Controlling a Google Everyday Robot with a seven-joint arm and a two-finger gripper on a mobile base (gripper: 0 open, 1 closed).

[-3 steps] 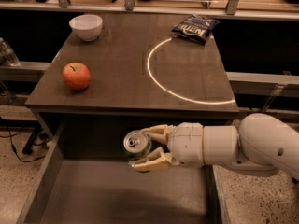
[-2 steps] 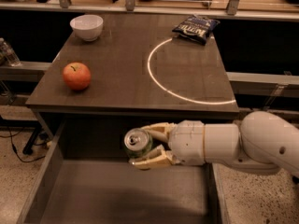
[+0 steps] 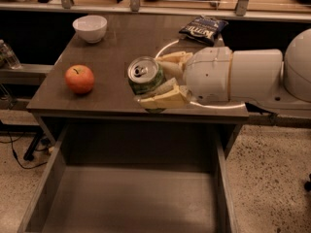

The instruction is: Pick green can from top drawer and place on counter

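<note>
My gripper [image 3: 160, 80] reaches in from the right on a white arm and is shut on the green can [image 3: 146, 79]. The can is tilted, its silver top and pull tab facing up and left. It hangs above the front part of the counter [image 3: 116, 42], near the front edge. The top drawer [image 3: 131, 198] is pulled out below the counter, its flat bottom bare. One cream finger [image 3: 163, 99] lies across the can's front side and the other sits behind it.
A red-orange apple [image 3: 79, 78] sits on the counter's left front. A white bowl [image 3: 90, 28] stands at the back left. A dark chip bag [image 3: 203, 29] lies at the back right. A bright arc of reflected light curves behind the arm.
The gripper has lifted the can up out of the drawer to a spot above the counter's front edge. The view has stayed the same.
</note>
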